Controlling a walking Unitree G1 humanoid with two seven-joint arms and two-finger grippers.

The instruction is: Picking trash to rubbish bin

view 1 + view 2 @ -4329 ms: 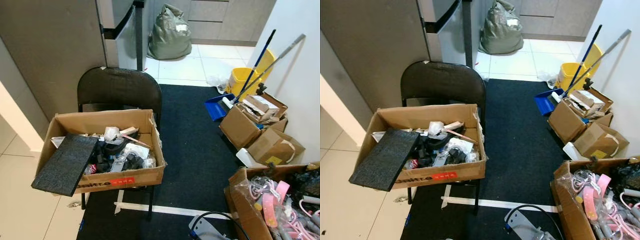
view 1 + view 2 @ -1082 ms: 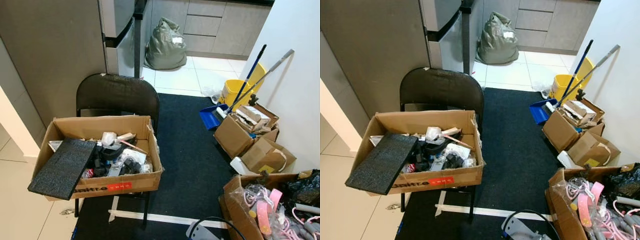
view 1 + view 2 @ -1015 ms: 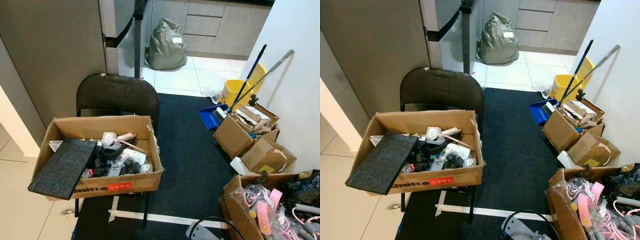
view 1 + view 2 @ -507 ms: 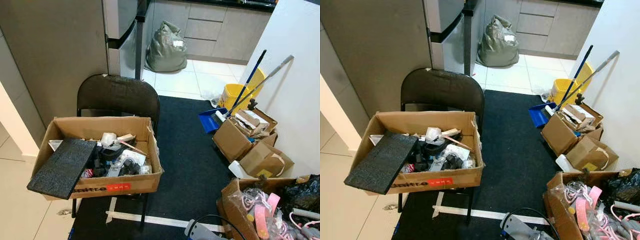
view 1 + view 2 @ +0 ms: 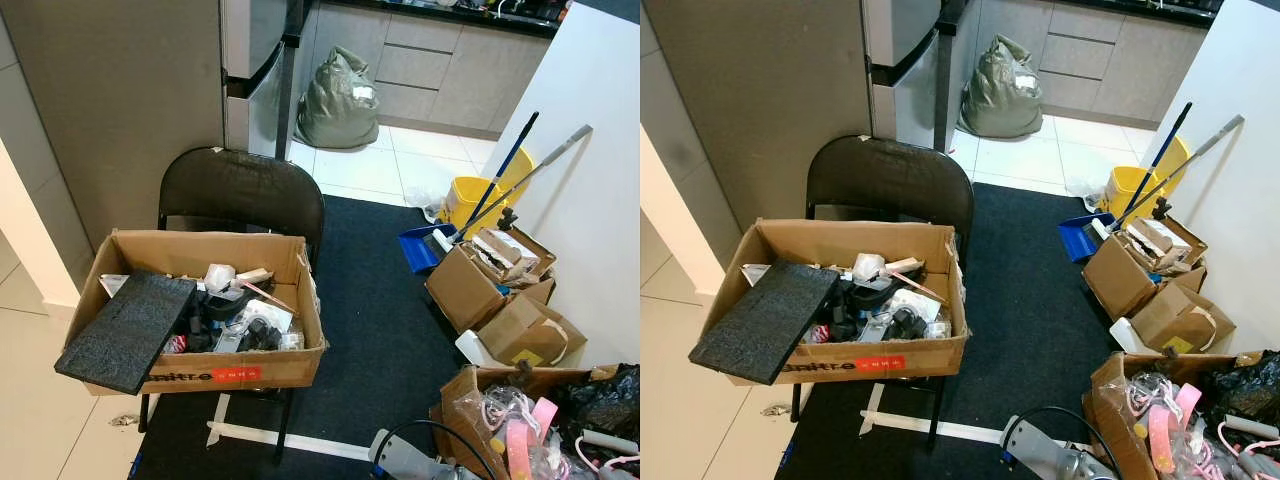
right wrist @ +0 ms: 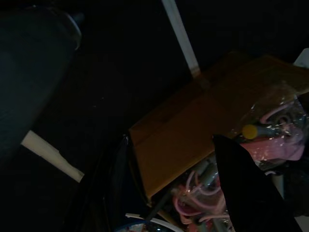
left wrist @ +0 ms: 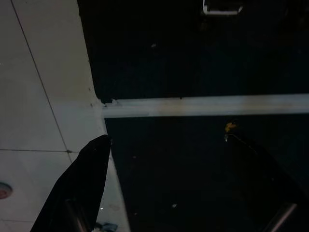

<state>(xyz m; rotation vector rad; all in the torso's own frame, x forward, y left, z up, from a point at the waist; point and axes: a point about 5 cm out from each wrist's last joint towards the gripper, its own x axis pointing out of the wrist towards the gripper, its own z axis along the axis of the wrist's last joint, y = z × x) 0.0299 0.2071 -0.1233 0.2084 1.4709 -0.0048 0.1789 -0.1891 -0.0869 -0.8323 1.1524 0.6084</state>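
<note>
A cardboard box [image 5: 200, 368] full of mixed trash sits on a black folding chair [image 5: 240, 190]; a black foam sheet [image 5: 128, 330] leans out over its left wall. A stuffed green rubbish bag [image 5: 340, 90] stands on the tiles far behind. My left gripper [image 7: 168, 139] hangs open over the rug's edge and a white tape line [image 7: 203, 105], holding nothing. My right gripper [image 6: 173, 140] is open too, above a cardboard box [image 6: 183, 140] of pink items [image 6: 275, 145]. A silver part of my right arm [image 5: 400, 462] is at the bottom.
A dark rug [image 5: 380, 300] runs between the chair and the right wall. Along that wall stand a yellow bucket [image 5: 470, 195] with mop handles, a blue dustpan [image 5: 418, 246] and two cardboard boxes [image 5: 468, 290]. A grey fridge [image 5: 250, 60] rises behind the chair.
The whole picture has shifted: the camera has tilted up a little, so more of the kitchen behind is in view. Nothing in the scene has moved.
</note>
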